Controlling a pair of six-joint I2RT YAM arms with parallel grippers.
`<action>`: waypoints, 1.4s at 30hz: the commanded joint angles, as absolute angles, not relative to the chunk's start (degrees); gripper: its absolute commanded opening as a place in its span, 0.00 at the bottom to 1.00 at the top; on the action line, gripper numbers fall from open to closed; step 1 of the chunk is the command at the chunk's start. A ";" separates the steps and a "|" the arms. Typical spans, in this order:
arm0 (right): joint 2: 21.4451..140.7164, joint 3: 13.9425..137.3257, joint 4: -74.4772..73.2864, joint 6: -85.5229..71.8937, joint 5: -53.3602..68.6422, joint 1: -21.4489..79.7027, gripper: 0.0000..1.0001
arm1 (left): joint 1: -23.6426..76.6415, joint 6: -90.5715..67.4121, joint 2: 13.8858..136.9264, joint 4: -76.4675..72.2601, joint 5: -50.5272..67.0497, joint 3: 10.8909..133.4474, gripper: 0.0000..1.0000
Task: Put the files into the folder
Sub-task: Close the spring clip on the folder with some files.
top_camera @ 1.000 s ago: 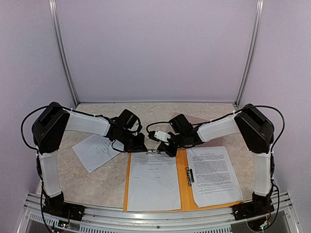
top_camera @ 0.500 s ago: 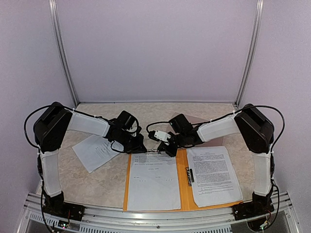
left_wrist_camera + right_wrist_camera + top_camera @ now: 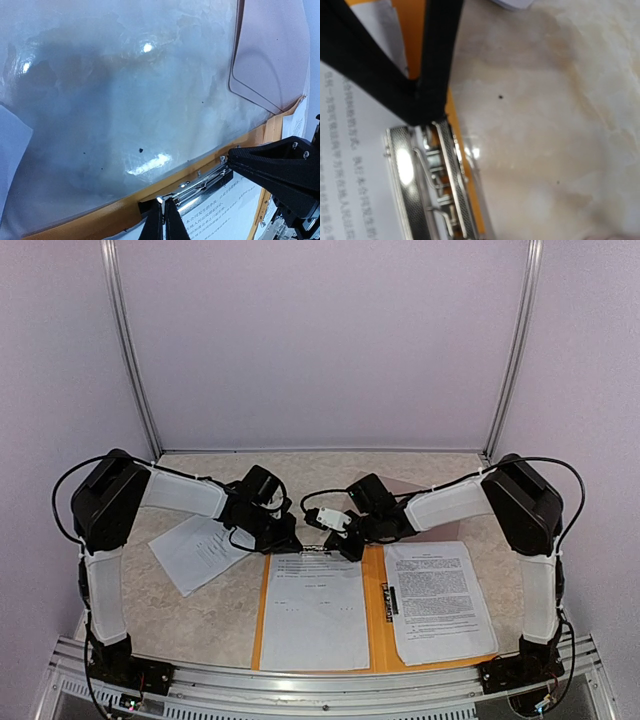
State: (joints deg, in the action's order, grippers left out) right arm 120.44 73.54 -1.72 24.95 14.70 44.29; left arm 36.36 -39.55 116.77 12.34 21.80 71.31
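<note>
The files [image 3: 315, 610] lie split: one sheet under the metal clip [image 3: 315, 552] of the orange folder [image 3: 374, 640], one on its right half, one loose on the table [image 3: 200, 620]. The left gripper [image 3: 287, 540] and right gripper [image 3: 347, 546] are both clenched on the clip, one at each end (securing that sheet, I judge); the next move calls for fetching the loose one

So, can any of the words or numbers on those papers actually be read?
Only a little text can be read for certain.
Middle sheet: short printed lines, too small; in the close views some Chinese characters can be read, such as “执行本合同发生的”.
Right sheet: dense print, too small to read.
Left sheet: faint print, too small to read.
</note>
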 commanded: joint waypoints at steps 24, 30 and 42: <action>127.53 70.46 -16.57 25.58 10.26 45.79 0.00 | 33.48 -38.03 120.30 16.50 13.82 72.91 0.00; 127.60 70.53 -16.52 25.49 10.39 45.85 0.00 | 33.94 -38.15 117.35 16.42 14.08 71.89 0.00; 127.74 70.79 -16.94 25.40 10.17 45.80 0.00 | 34.32 -38.06 115.36 17.29 14.34 71.97 0.07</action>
